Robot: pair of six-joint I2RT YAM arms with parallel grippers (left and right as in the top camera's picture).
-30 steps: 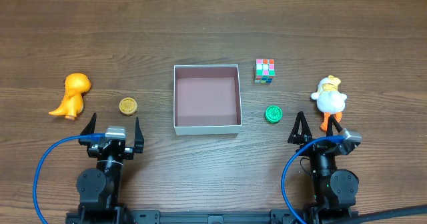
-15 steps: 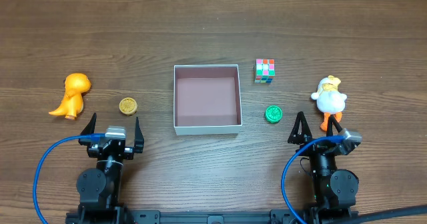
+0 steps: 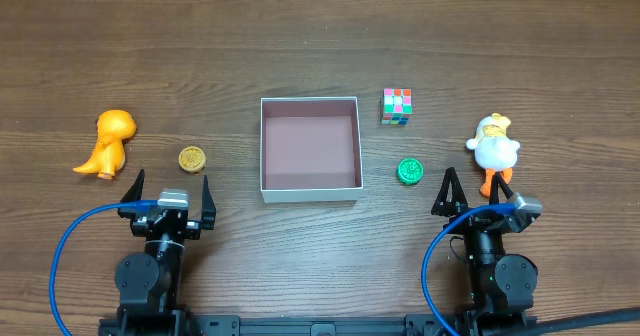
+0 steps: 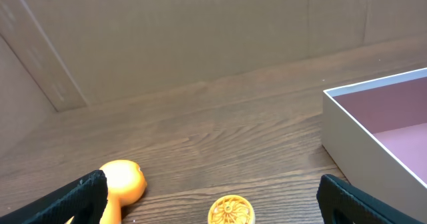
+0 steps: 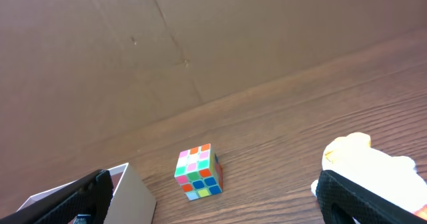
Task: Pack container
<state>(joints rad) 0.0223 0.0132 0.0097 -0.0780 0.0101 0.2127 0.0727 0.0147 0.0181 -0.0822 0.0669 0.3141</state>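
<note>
The container, a square white-walled box with a pink-brown inside, sits mid-table with nothing in it. An orange dinosaur toy and a yellow disc lie to its left. A colourful cube, a green disc and a white duck toy lie to its right. My left gripper stands open near the front edge, just in front of the yellow disc, with the box wall at its right. My right gripper is open too, facing the cube, with the duck by its right finger.
A brown cardboard wall backs the wooden table. Blue cables loop from both arm bases at the front edge.
</note>
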